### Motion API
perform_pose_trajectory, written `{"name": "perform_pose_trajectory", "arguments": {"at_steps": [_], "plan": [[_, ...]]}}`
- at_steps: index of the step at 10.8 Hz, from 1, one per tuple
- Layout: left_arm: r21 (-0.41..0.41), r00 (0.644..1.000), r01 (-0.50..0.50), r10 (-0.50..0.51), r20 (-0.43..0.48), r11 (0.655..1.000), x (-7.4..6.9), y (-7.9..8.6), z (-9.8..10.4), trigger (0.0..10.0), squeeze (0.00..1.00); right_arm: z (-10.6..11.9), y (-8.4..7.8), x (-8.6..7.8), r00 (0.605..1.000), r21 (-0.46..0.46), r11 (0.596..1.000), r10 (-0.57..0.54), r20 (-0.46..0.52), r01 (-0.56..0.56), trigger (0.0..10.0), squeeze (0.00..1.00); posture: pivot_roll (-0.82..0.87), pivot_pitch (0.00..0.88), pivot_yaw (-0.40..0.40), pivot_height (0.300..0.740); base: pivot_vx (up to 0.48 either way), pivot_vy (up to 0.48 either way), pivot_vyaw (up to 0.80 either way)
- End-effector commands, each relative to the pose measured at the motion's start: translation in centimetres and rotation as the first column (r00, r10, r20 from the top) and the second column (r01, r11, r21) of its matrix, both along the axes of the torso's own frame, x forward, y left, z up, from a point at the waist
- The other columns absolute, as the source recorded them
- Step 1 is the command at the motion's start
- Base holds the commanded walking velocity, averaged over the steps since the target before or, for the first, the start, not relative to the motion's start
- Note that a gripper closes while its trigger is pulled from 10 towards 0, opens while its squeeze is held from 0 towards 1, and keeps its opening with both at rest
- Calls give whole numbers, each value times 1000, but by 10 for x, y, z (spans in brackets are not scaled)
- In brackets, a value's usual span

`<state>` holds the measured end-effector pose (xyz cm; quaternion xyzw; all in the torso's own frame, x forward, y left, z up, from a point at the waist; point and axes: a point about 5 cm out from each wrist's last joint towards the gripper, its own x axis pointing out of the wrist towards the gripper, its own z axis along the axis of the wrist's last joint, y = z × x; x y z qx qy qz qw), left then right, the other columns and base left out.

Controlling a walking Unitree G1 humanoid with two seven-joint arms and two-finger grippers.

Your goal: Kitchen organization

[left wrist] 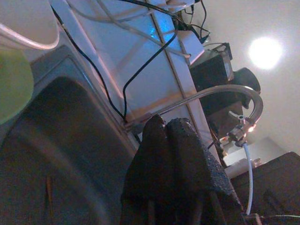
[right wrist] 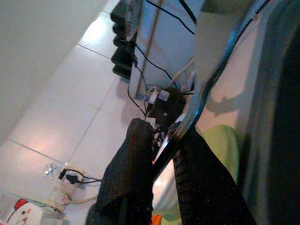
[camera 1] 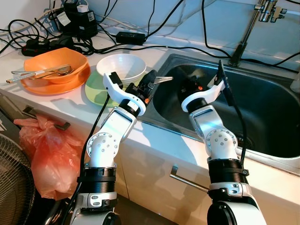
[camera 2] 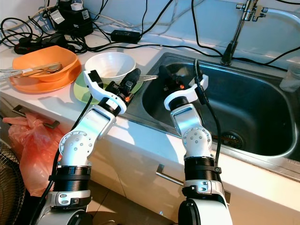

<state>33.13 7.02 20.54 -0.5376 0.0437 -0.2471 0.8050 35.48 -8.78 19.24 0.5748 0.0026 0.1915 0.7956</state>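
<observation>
Left eye view puts both arms in front of you over the white bench [camera 1: 70, 110], reaching toward the steel sink [camera 1: 267, 112]. Your left claw [camera 1: 152, 80] sits at the sink's left rim, just beside the green plate [camera 1: 95, 89]. In the left wrist view its fingers [left wrist: 180, 154] are pressed together with nothing visible between them, so read it as clenched and empty, aimed toward the faucet [left wrist: 220, 91].

Your right claw [camera 1: 187, 85] is inside the sink near its left wall, pointing back toward the left claw. The task's thing at hand is the metal utensil [camera 1: 163, 79] — a slim silver piece lying in the air between the two claws, above the sink's left edge. In the right wrist view its shiny handle [right wrist: 187, 122] runs in between the two black fingers [right wrist: 129, 164], which close on it from both sides, so the right claw is grasping the metal utensil. You cannot tell from these pictures which kind of utensil it is.

On the bench to your left, a white bowl [camera 1: 121, 65] stands on the green plate. Further left an orange bowl [camera 1: 56, 63] rests on an orange plate [camera 1: 44, 87], with cutlery [camera 1: 42, 72] laid across the bowl. Black cables [camera 1: 70, 40] tangle along the wall behind them. Below the bench a red plastic bag [camera 1: 49, 154] hangs by the cupboard front — near your left arm.
</observation>
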Motion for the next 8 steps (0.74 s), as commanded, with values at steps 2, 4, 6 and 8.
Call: {"name": "perform_pose_trajectory", "arguments": {"at_steps": [2, 4, 6, 8], "plan": [[-95, 993, 113, -109, 47, 989, -9, -40, 21, 10000, 0, 34, 47, 0, 992, 50, 992, 109, 66, -112, 0, 0, -7, 0, 14, 740, 0, 0, 0], [-85, 992, 122, -120, 39, 989, -10, -41, 17, 10000, 0, 32, 46, 0, 992, 39, 993, 105, 64, -108, 0, 0, -10, 0, 13, 740, 0, 0, 0], [-77, 994, 111, -109, 29, 991, -9, -38, 13, 10000, 1000, 29, 45, 0, 992, -7, 994, 105, 65, -105, 7765, 0, -11, 0, 12, 740, 0, 0, 0], [-76, 994, 106, -104, 29, 991, -8, -36, 12, 10000, 1000, 28, 43, 0, 993, -43, 994, 99, 69, -96, 10000, 0, -12, 0, 13, 740, 0, 0, 0]]}}
